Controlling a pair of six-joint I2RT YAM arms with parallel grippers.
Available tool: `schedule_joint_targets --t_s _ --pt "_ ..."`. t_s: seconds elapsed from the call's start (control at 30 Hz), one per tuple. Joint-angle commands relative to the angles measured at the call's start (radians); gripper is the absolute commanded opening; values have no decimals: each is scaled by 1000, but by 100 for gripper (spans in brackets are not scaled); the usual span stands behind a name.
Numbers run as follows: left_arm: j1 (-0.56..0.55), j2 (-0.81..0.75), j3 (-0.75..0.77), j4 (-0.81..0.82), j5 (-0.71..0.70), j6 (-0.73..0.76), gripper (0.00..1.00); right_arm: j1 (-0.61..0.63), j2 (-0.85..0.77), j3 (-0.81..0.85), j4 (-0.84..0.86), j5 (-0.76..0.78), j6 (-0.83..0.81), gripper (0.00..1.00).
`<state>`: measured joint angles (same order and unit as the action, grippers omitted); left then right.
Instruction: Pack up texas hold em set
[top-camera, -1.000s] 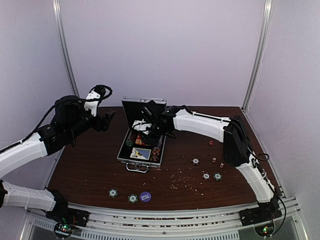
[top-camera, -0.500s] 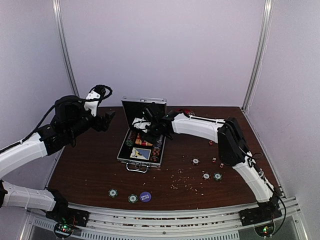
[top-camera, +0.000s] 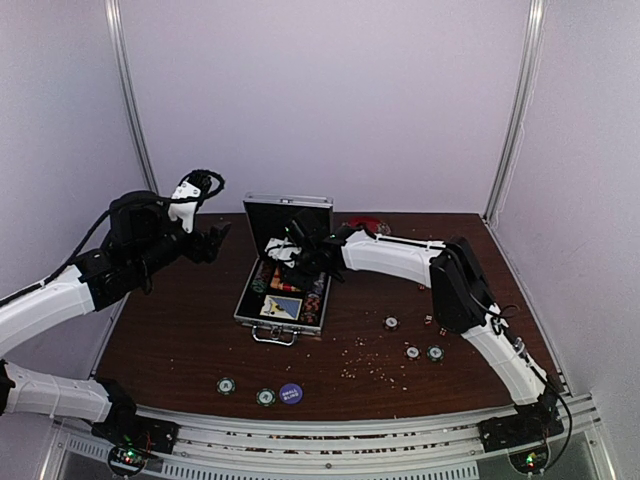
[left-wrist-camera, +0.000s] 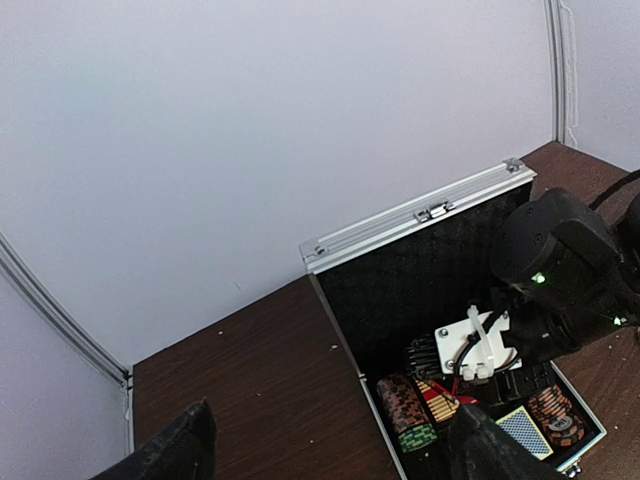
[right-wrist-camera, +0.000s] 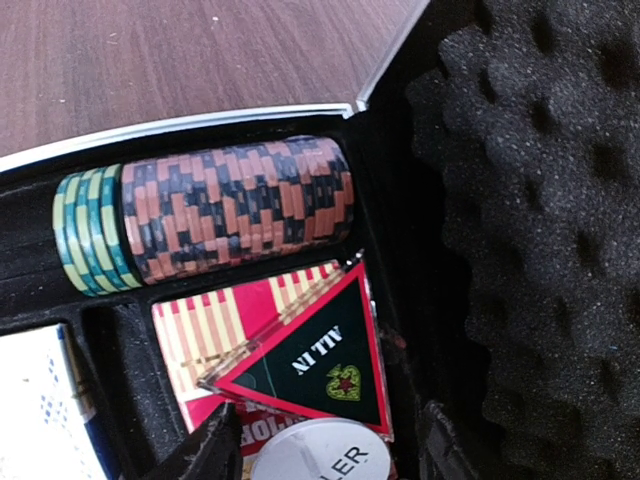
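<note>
Silver aluminium case (top-camera: 262, 220) stands open mid-table, lid upright, black lining, holding a row of orange-and-black chips (right-wrist-camera: 235, 215) ended by green ones and a red-striped deck (right-wrist-camera: 200, 330) under a triangular "ALL IN" marker (right-wrist-camera: 320, 365). Only the top view shows loose chips (top-camera: 412, 352) and red dice (top-camera: 443, 330) on the table (top-camera: 180, 340), right of and before the case. Only the right wrist view shows the right gripper (right-wrist-camera: 328, 450) with jaws parted and a white button (right-wrist-camera: 320, 458) between them, clear of both fingers; the left gripper (left-wrist-camera: 330, 430), left of the case, gapes wide and empty.

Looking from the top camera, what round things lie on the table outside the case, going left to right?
Green chip, second green chip, purple disc, farther-back chip, pale chip, rightmost chip.
</note>
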<state>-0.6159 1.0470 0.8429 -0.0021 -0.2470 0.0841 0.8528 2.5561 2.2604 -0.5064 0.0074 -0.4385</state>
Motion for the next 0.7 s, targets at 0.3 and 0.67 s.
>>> schedule_joint_targets --t_s 0.3,0.67 --pt "5 -12 15 39 2 8 82 17 -343 -215 -108 -143 27 62" --pt "5 -11 18 37 14 5 82 0 -636 -689 -196 -110 34 55"
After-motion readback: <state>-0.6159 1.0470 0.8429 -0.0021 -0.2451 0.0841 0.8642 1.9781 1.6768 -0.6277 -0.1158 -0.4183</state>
